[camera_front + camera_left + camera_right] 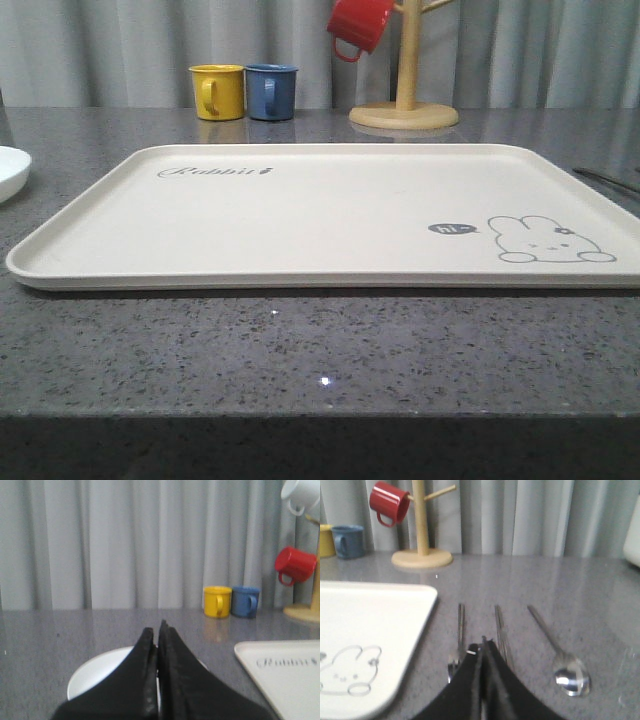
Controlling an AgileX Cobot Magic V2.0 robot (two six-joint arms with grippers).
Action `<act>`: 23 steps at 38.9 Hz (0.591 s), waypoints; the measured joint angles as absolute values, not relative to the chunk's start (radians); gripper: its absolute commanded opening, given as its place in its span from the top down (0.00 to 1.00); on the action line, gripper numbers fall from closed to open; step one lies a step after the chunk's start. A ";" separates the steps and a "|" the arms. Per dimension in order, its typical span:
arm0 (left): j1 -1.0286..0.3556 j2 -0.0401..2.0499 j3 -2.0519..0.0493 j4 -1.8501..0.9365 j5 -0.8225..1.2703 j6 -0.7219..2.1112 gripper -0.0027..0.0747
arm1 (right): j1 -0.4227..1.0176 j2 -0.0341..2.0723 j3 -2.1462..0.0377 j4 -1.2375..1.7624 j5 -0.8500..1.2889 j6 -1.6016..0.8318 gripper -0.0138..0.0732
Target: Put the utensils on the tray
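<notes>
The cream tray (320,215) with its rabbit drawing lies in the middle of the grey table with nothing on it. A round white plate (8,172) sits just off its left edge. My left gripper (157,627) hovers short of that plate (100,672), its black fingers pressed together and holding nothing. To the right of the tray (370,625), a silver fork (460,625), flat metal chopsticks (500,627) and a silver spoon (560,652) lie side by side on the table. My right gripper (484,641) is short of them, pointing level toward them, shut and empty.
A yellow mug (218,91) and a blue mug (270,91) stand at the back of the table. Beside them a wooden mug tree (405,95) carries a red mug (358,25). A grey curtain closes off the back.
</notes>
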State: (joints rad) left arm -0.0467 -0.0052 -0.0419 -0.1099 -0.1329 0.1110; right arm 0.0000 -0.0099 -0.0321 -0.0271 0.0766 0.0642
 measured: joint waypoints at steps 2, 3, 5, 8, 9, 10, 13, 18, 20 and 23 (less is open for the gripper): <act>-0.047 -0.005 -0.109 -0.071 -0.124 0.111 0.99 | 0.000 -0.010 -0.097 -0.026 0.098 0.064 0.98; -0.047 0.001 -0.156 -0.041 -0.108 0.111 0.99 | 0.000 -0.010 -0.147 -0.026 0.120 0.064 0.98; -0.047 0.034 -0.238 0.000 -0.071 0.111 0.99 | 0.000 0.003 -0.259 -0.026 0.179 0.064 0.98; -0.047 0.132 -0.378 0.029 0.015 0.111 0.99 | -0.001 0.082 -0.409 -0.025 0.297 0.064 0.98; -0.047 0.166 -0.409 0.031 0.041 0.111 0.99 | -0.001 0.122 -0.462 -0.025 0.340 0.064 0.98; -0.047 0.200 -0.431 0.034 0.068 0.111 0.99 | -0.001 0.147 -0.501 -0.025 0.363 0.064 0.98; -0.047 0.293 -0.498 0.037 0.138 0.111 0.99 | -0.002 0.250 -0.588 -0.025 0.442 0.064 0.98; -0.047 0.402 -0.530 0.039 0.189 0.111 0.99 | -0.002 0.367 -0.660 -0.025 0.507 0.064 0.98; -0.047 0.424 -0.530 0.039 0.199 0.111 0.99 | -0.002 0.391 -0.662 -0.025 0.518 0.064 0.95; -0.047 0.434 -0.530 0.039 0.207 0.111 0.93 | -0.002 0.407 -0.662 -0.025 0.538 0.064 0.83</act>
State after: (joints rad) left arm -0.0467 0.4345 -0.5298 0.0393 0.2073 0.1110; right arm -0.0020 0.4066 -0.6618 -0.0248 0.5378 0.0642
